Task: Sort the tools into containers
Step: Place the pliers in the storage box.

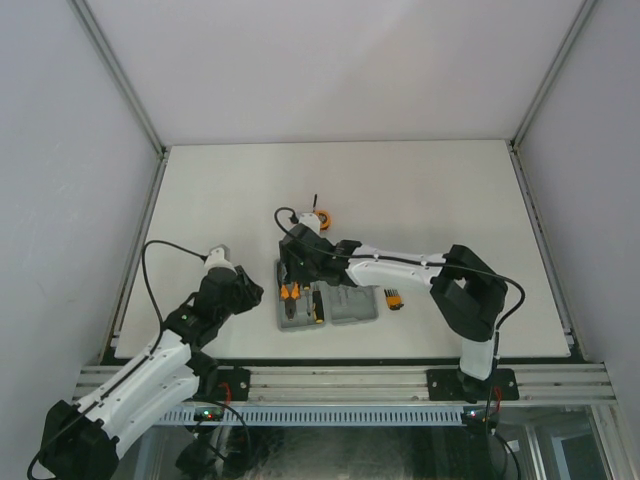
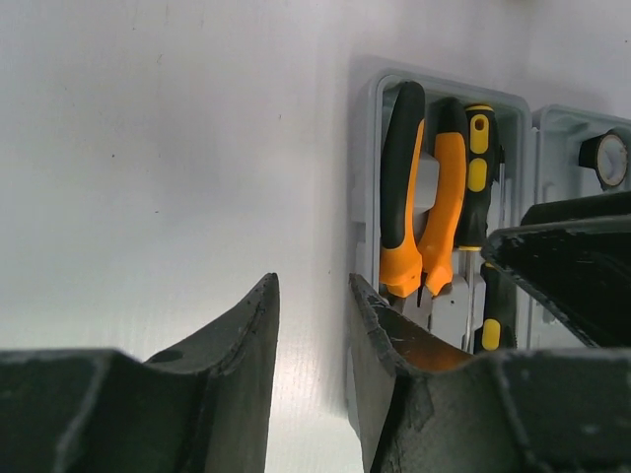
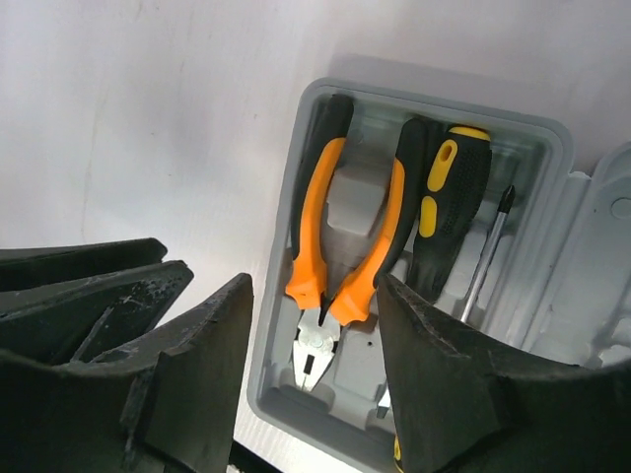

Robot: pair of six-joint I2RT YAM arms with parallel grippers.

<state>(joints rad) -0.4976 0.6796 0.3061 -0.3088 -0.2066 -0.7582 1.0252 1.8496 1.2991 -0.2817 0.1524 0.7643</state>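
My right hand [image 3: 314, 296] hangs released over the left half of the open grey case [image 3: 552, 138], its two fingers spread wide with nothing caught between them. Through the gap I look down on the orange-handled pliers [image 3: 312, 227], lying in their moulded recess with the steel nose pointing towards me. Beside them in the same half lies a black-and-yellow screwdriver [image 3: 439, 192], and just past it the thin shaft of a second one [image 3: 493, 236] with a cross tip.

My left hand [image 2: 313, 296] is low at the case's outer left edge. It is also released, the fingers parted over bare worktop [image 1: 450, 200] with nothing gripped, and its right finger is close to the case wall.

In the case's other half a round, dark-rimmed thing [image 2: 611, 158] sits in a recess; it is cut off at the edge of the left wrist view and I cannot say which tool it is.

From above, the small bit set [image 1: 393, 298] lies on the worktop just right of the case, and the orange tape measure [image 1: 323, 217] lies beyond it, past my right arm.
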